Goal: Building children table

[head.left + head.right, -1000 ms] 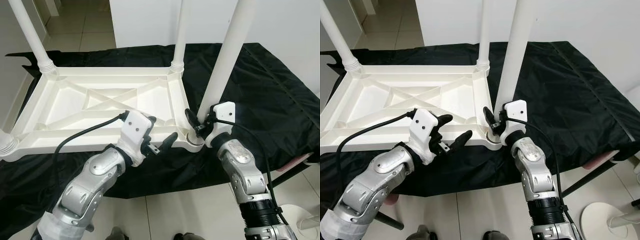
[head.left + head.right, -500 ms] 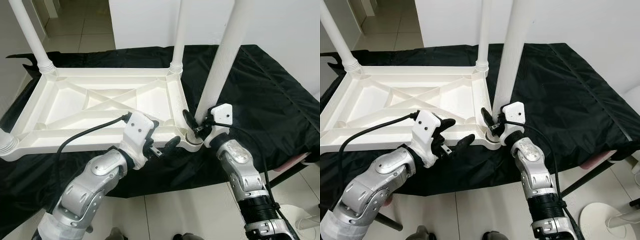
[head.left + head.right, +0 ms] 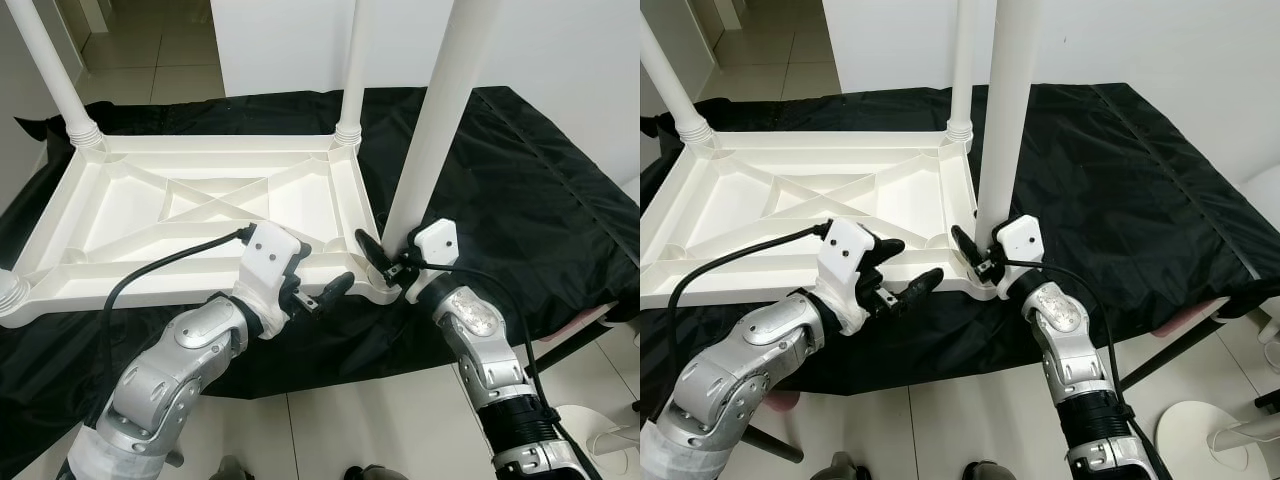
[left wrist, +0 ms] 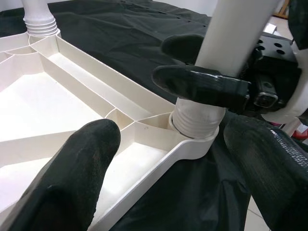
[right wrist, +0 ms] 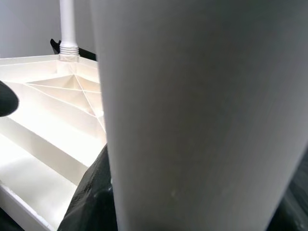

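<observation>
Table top [image 3: 200, 215]: white, upside down on the black-covered desk [image 3: 520, 190], ribs showing.
Leg [image 3: 430, 130]: upright in the near right corner socket.
Right gripper [image 3: 385, 262]: clenched round the leg's base, just above the socket.
Left gripper [image 3: 318, 283]: released, fingers spread at the table top's near edge.

Both head views look down on the upturned table [image 3: 200, 215] — wrist views sit close against its near leg [image 4: 238, 36].
</observation>
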Tool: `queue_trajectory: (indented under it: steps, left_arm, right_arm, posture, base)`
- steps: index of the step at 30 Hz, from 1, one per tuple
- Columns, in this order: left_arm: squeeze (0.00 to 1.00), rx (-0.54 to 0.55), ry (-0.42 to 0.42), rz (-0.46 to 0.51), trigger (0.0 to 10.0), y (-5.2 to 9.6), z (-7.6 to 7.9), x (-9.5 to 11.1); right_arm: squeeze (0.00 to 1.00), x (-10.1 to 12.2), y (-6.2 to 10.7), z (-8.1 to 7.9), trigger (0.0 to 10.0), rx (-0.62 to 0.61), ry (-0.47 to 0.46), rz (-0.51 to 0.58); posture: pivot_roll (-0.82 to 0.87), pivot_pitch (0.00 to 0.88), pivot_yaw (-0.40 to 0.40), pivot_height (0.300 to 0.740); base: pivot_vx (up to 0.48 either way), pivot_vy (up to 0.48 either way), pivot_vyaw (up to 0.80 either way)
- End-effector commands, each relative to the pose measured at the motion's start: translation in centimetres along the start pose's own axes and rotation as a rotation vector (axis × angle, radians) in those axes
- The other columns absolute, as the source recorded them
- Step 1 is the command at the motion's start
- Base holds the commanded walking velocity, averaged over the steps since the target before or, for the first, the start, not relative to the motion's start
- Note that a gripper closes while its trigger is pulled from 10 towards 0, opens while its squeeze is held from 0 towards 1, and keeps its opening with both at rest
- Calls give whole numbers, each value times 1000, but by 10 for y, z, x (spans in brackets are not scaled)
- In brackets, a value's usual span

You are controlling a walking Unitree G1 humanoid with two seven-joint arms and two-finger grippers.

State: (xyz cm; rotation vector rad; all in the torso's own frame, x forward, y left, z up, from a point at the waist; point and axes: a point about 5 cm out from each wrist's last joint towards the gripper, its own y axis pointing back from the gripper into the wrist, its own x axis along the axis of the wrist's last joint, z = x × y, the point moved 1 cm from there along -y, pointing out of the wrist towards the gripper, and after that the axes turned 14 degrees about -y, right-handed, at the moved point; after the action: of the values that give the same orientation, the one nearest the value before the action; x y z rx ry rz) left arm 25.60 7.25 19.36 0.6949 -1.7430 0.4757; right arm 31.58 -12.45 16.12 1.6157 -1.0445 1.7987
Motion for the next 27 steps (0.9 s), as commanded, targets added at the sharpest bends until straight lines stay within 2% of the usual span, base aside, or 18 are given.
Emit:
queue_trajectory:
  steps: [1, 5, 10, 21, 24, 25, 27]
  left_arm:
    - [0, -21, -5, 2, 10000, -1, 1, 2]
    - [0, -28, -5, 4, 10000, -1, 1, 3]
    - [0, -24, 0, 2, 10000, 0, 0, 4]
    - [0, -18, 3, -1, 10000, 1, 0, 4]
    - [0, -16, 3, -2, 10000, 1, -1, 4]
    - [0, -15, 5, -2, 10000, 1, -1, 5]
    - [0, -16, 6, -2, 10000, 0, -1, 5]
  right_arm:
    - [0, -24, 9, 0, 10000, 2, -54, -105]
    - [0, -23, 8, 4, 10000, -19, -75, -108]
    - [0, -25, 4, 8, 10000, -22, -154, -136]
    - [0, -27, 2, 1, 10000, 34, -149, -162]
    - [0, -30, 3, 3, 10000, 12, -181, -178]
    - [0, -33, 3, 9, 10000, -32, -235, -187]
    - [0, -33, 2, 11, 10000, -51, -249, -188]
  posture:
    - [6, 126, -1, 740]
    - [5, 127, -1, 740]
    - [7, 132, 0, 740]
    - [15, 130, -6, 740]
    - [15, 131, -7, 740]
    - [13, 132, -5, 740]
    - [13, 132, -5, 740]
  base:
    - [0, 0, 0]
    - [0, 0, 0]
    - [0, 0, 0]
    - [0, 0, 0]
    - [0, 0, 0]
    - [0, 0, 0]
    - [0, 0, 0]
